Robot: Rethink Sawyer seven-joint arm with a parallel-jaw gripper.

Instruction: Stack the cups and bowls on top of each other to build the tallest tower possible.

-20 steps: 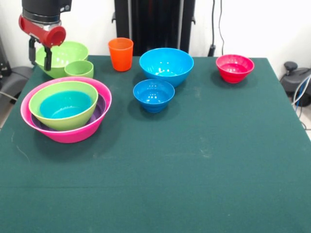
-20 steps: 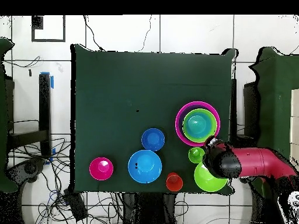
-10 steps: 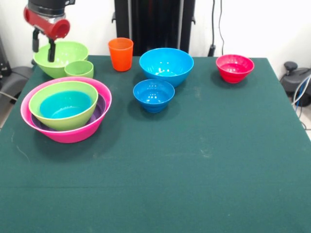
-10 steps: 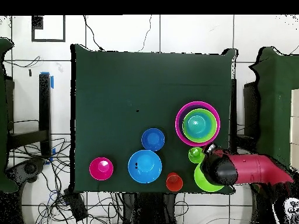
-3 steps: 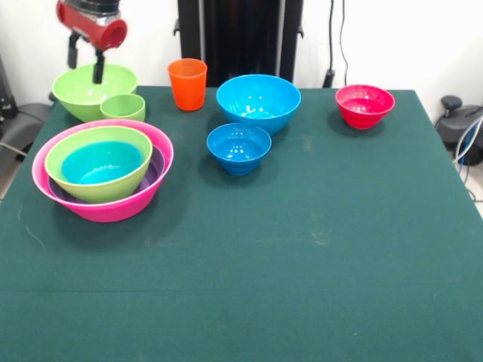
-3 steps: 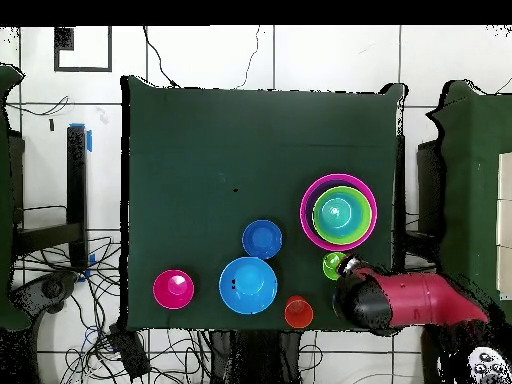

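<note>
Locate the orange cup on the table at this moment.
In the front view the orange cup stands upright at the table's far edge, left of centre, between the lone lime green bowl on its left and the large blue bowl on its right.

A dark green cloth-covered table (image 5: 317,249) fills most of the front view, its surface marked with a few faint pale scuffs. Behind it stands a plain white wall (image 5: 392,38), evenly lit, with 2 thin black cables (image 5: 332,34) hanging down it to a small black plug at the table's far edge. A tall black panel (image 5: 241,34) rises at the middle of the far side. From overhead, the table sits on a white tiled floor (image 6: 200,60) with dark grout lines. Tangled black cables (image 6: 60,290) lie on the floor beside the table, near a long black bar (image 6: 76,190). A dark square frame (image 6: 82,48) lies on the tiles in one corner.
</note>
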